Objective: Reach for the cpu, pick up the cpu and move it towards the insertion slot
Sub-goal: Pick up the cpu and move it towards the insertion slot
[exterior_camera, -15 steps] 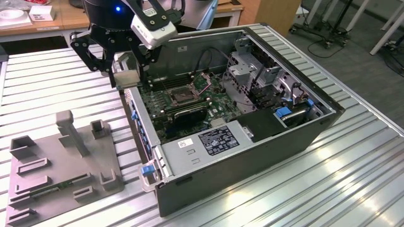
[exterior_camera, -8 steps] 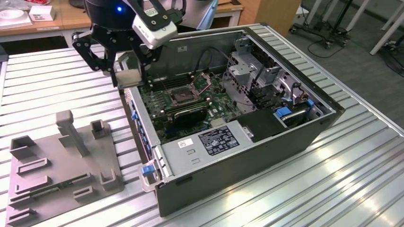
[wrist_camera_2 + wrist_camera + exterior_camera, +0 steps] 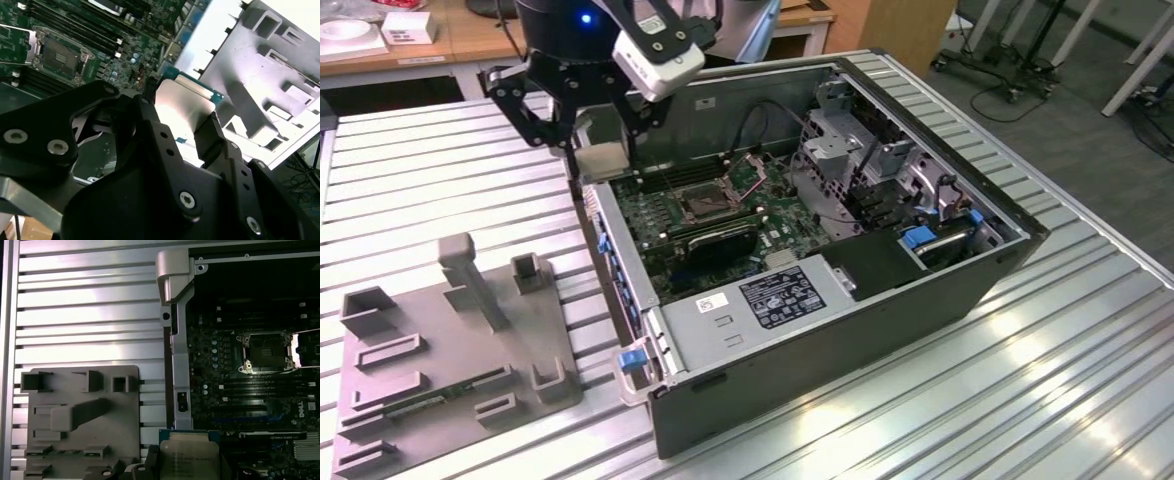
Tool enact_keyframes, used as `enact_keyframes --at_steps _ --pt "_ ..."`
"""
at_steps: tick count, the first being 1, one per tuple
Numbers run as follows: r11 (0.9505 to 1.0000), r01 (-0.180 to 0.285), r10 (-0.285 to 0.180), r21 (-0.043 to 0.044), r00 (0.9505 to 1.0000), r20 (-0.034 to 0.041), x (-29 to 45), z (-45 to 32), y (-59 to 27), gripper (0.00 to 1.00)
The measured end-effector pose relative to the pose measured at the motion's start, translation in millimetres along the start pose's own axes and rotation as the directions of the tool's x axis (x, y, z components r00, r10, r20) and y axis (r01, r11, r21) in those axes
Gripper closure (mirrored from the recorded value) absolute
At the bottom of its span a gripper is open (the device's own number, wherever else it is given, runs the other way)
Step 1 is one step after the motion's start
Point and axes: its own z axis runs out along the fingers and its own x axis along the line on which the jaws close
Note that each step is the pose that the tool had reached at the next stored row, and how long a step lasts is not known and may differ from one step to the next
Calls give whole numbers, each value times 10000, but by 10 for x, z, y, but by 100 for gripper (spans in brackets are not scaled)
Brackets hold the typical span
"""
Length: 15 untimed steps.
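While the arm hangs above the ribbed metal table [image 3: 440,190] in the exterior view, its gripper [image 3: 594,150] sits just outside the computer case [image 3: 854,300], close to the case's wall on the exterior view's left. Between the black fingers [image 3: 540,125] a pale square shows: the cpu [image 3: 604,160], held clear of the table and of the case rim. Inside the case lies the green motherboard [image 3: 720,225], with the insertion slot [image 3: 702,203] near its middle, its metal frame around a dark centre. Open air stands above the slot; cables and a metal drive cage [image 3: 854,160] crowd the side toward the exterior view's right. On the table, toward the exterior view's left and close beside the case, rests a grey fixture plate [image 3: 447,370] with raised blocks.

In the second wrist view, the fingers [image 3: 210,135] are closed on the cpu [image 3: 180,107], pinching it at opposite edges, its silvery top bright and its green border showing along one side. Beyond it are the insertion slot [image 3: 59,56], the case wall edge, and the fixture plate [image 3: 265,95].

In the first wrist view, the cpu [image 3: 190,457] is seen over the case's side rail [image 3: 179,370], straddling the line between table and motherboard. The insertion slot [image 3: 265,352] lies well apart from it, unobstructed, with long memory slots [image 3: 260,387] between.
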Motion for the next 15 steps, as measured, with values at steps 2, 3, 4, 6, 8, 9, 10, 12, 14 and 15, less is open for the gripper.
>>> enact_keyframes --at_steps 2,3,4,6,8,9,10,12,14,15 --pt "10000 2 -2 -29 10000 16 -57 4 7 45" --pt "10000 1 -1 -68 10000 29 -84 4 10 45" --pt "9999 1 0 -109 10000 37 -111 5 14 45" --pt "9999 1 -1 -156 10000 44 -168 9 23 45" --pt "9999 10 -9 -159 10000 42 -208 15 38 45" --pt "9999 27 -26 -161 10000 42 -221 19 42 45" --pt "9999 43 -43 -162 10000 39 -231 23 47 45" --pt "9998 74 -74 -162 10000 27 -251 30 54 45" --pt "9998 97 -98 -161 10000 -16 -275 38 56 45" --pt "9998 105 -106 -158 9999 -59 -287 42 57 45"
